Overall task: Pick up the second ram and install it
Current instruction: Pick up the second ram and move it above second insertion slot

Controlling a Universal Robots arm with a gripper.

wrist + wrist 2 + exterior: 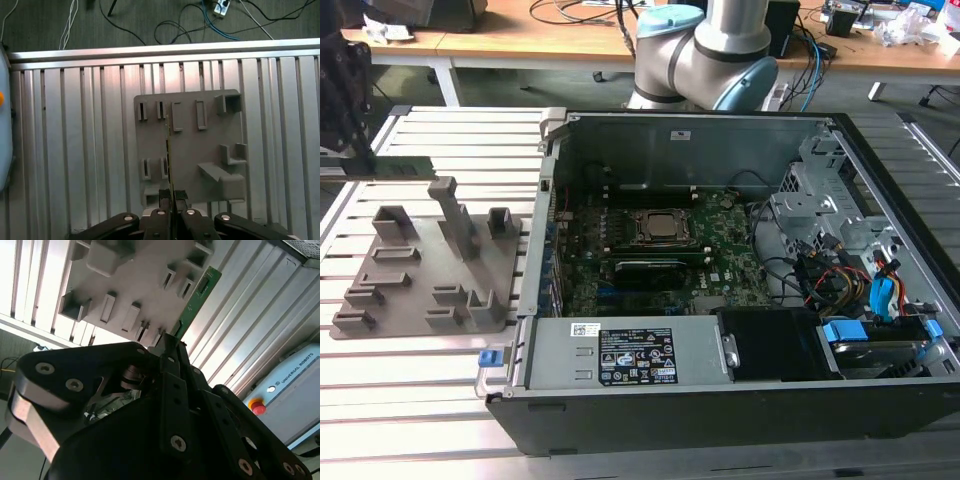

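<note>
Green with small black chips, the second ram (196,302) is pinched near its middle between the gripper's (171,341) closed jaws, held over the grey fixture (145,270). The open computer case (720,420) nearby carries printed stickers (638,355).

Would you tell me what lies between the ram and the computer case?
In the exterior view, table slats and the grey fixture's tall post separate the second ram from the case.

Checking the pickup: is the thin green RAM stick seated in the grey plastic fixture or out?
Out: the black gripper is shut on the thin green RAM stick, holding it above the grey plastic fixture.
</note>
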